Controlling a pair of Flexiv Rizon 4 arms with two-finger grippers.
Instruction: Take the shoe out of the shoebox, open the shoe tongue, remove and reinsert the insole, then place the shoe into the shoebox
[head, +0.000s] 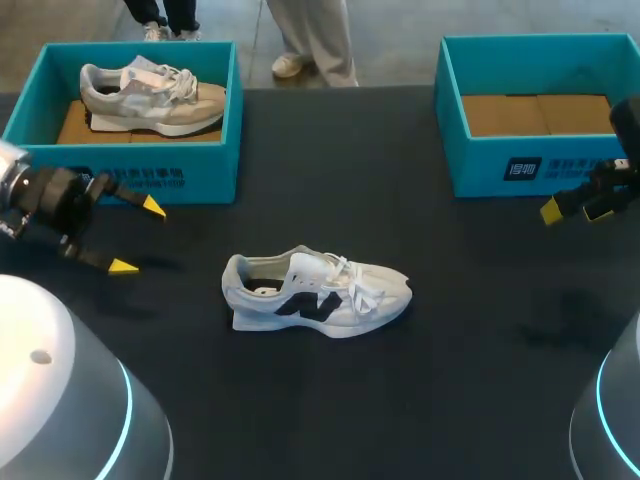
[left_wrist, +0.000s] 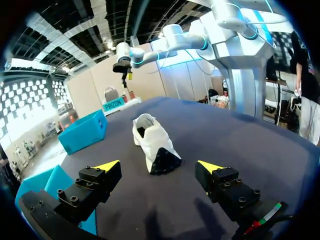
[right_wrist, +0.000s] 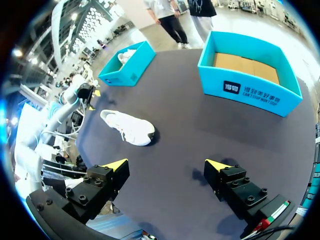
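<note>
**Shoe sitting out on the table, both grippers waiting open**

The left gripper (left_wrist: 159, 166) is holding its jaws wide apart, gripping nothing. The shoe (left_wrist: 152, 142) is sitting on its sole just ahead of them. The right gripper (right_wrist: 167, 165) is gaping too, with the shoe lying well ahead and the empty box (right_wrist: 250, 92) ahead to one side. The shoe is probably weighing little, with a soft upper, loose laces and a stiffer heel. Pinching the heel collar is looking like the surest hold.

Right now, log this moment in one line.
white lace-up sneaker: on black table, unboxed | left gripper: open, empty | right gripper: open, empty
</note>
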